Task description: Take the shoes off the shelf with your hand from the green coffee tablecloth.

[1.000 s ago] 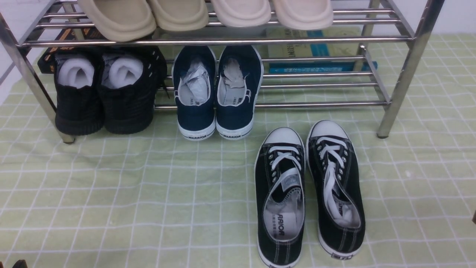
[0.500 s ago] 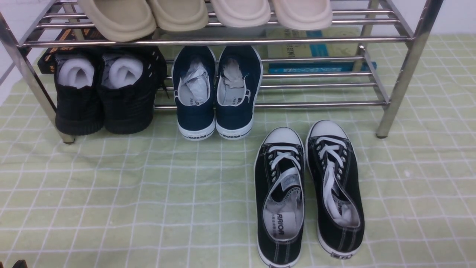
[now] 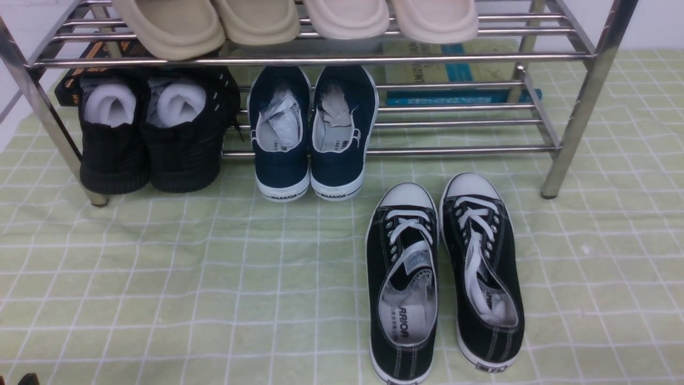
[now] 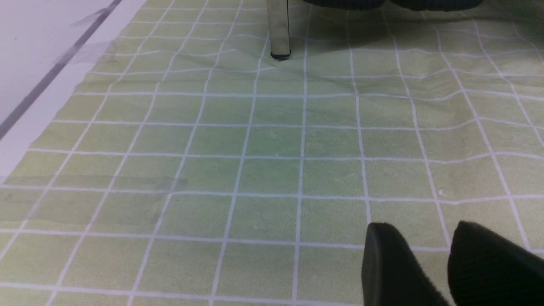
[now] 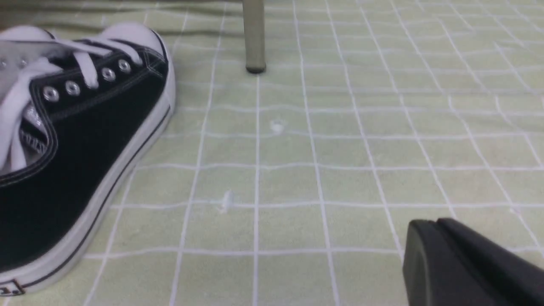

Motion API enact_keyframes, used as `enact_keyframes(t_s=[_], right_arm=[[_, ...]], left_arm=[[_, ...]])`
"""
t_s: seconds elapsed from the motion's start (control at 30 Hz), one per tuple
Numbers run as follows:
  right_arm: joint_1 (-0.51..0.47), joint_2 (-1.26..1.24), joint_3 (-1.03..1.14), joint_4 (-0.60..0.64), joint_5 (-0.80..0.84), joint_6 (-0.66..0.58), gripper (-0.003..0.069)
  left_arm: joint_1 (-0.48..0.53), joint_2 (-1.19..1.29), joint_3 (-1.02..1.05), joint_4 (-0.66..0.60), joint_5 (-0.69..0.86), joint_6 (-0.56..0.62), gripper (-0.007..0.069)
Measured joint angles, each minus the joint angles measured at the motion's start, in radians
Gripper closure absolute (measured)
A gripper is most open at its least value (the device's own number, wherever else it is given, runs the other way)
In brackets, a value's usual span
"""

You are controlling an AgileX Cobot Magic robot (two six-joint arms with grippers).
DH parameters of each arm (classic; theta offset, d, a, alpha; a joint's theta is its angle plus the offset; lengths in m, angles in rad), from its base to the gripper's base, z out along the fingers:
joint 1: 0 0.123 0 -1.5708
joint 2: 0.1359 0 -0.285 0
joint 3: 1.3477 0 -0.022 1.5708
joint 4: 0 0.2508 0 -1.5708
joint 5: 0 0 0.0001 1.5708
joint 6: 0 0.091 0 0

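Shoes (image 3: 443, 278) sit side by side on the green coffee tablecloth (image 3: 187, 278), at 6 o'clock from the shelf (image 3: 577, 101), toes toward it, clear of its bars. I judge them light, canvas soft; I'd grip the stiffer heel collar. Black, white laces, white toe caps. Left pincer (image 4: 429, 263) slightly apart, holding nothing; right pincer (image 5: 463, 263) nearly closed, holding nothing.

Front view looks down on the shelf (image 3: 320, 58); both low wrist views skim the tablecloth (image 4: 272, 170) toward its legs.
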Motion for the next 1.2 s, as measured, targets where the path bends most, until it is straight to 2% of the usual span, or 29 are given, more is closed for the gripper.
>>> enact_keyframes(t_s=[0.27, 1.2], right_arm=[[0.115, 0.0, -0.004, -0.01, 0.029, 0.0, 0.0621], [0.122, 0.0, -0.004, -0.014, 0.029, 0.0, 0.0584]], left_arm=[[0.0, 0.0, 0.0, 0.0, 0.0, 0.0, 0.0383], [0.0, 0.0, 0.0, 0.0, 0.0, 0.0, 0.0383]])
